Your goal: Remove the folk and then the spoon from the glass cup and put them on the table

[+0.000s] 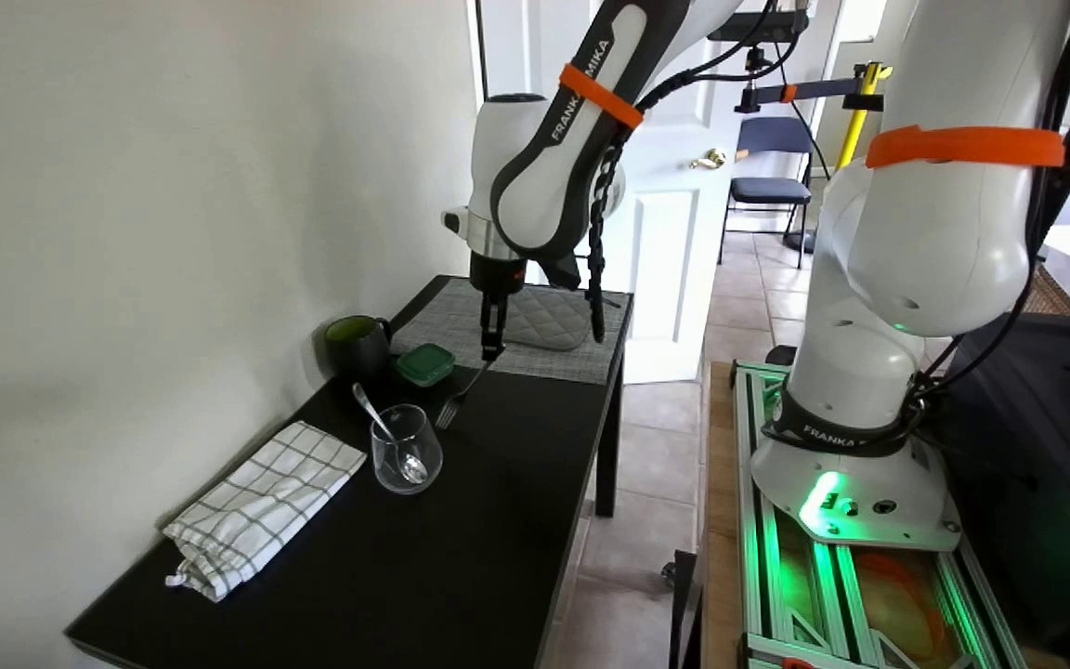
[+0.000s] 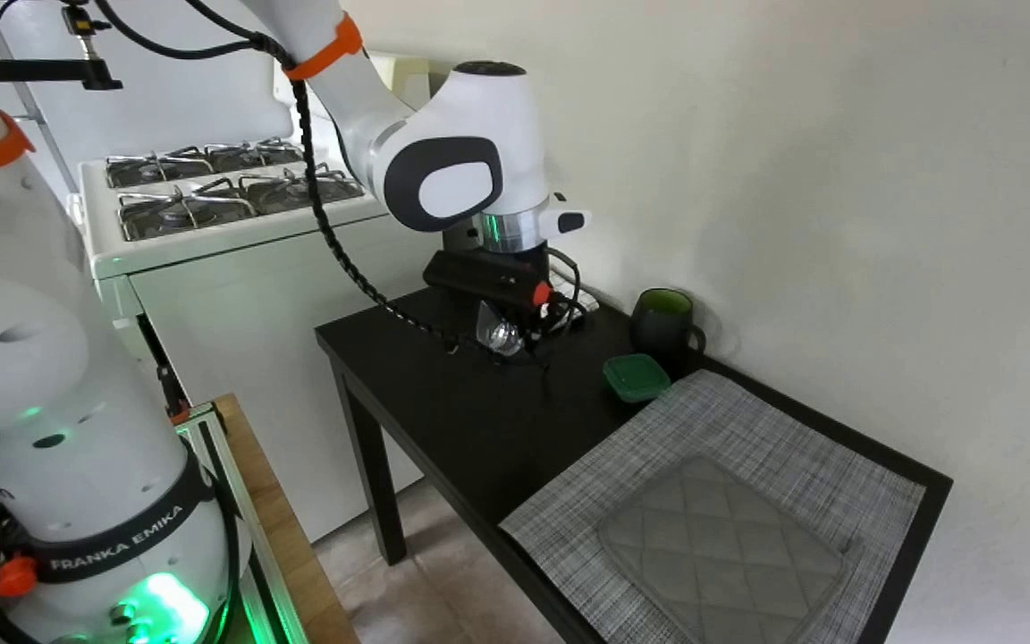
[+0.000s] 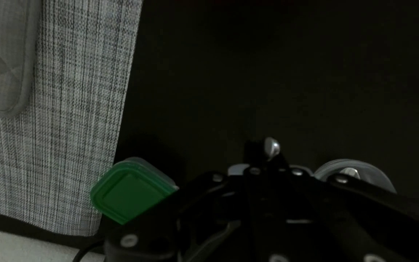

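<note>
Gripper [image 1: 492, 352] clamps fork [image 1: 461, 397] (table [image 1: 507, 492] contact unclear); the stemless glass [image 1: 420, 440], spoon [image 1: 377, 414] inside, stands at the gripper's 7 o'clock in an exterior view. Likely step: fork placement; next: lower, release.

- Glass cup [image 1: 424, 446], left of centre in an exterior view: clear, smooth, glossy glass.
- Spoon [image 1: 380, 418] and fork [image 1: 458, 400], left of centre: shiny metal.
- Table [image 1: 461, 557], lower left: smooth, matt.
- Checked cloth [image 1: 266, 502], left of frame: creased fabric.
- Placemat [image 3: 78, 91], left side, wrist view: coarse weave.
- Lid [image 3: 133, 193], lower left, wrist view: smooth plastic.
</note>
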You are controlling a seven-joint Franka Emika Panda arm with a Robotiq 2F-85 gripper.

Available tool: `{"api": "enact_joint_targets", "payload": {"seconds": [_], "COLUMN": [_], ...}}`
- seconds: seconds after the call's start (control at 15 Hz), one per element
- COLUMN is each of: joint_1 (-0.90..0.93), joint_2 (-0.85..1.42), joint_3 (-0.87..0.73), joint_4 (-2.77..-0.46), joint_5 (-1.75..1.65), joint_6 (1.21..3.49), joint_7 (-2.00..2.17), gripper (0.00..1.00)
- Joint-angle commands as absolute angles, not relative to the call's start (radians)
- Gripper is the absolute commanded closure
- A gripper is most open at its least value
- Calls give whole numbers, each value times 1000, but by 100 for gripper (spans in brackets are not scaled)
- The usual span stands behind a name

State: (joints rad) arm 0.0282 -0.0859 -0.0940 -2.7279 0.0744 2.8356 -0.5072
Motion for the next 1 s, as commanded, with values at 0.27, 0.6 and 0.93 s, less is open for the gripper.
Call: {"api": "enact_joint_targets", "payload": {"seconds": [0.27, 0.6, 0.93], "joint_1": [7, -7, -19], "joint_2": [27, 82, 135], "joint_3": [-75, -59, -24], "joint_4": [-2751, -2750, -2751], "joint_5": [4, -13, 2], "joint_6": [2883, 2903, 2943], "joint_7": [-473, -454, -440], "gripper": [98, 98, 98]}}
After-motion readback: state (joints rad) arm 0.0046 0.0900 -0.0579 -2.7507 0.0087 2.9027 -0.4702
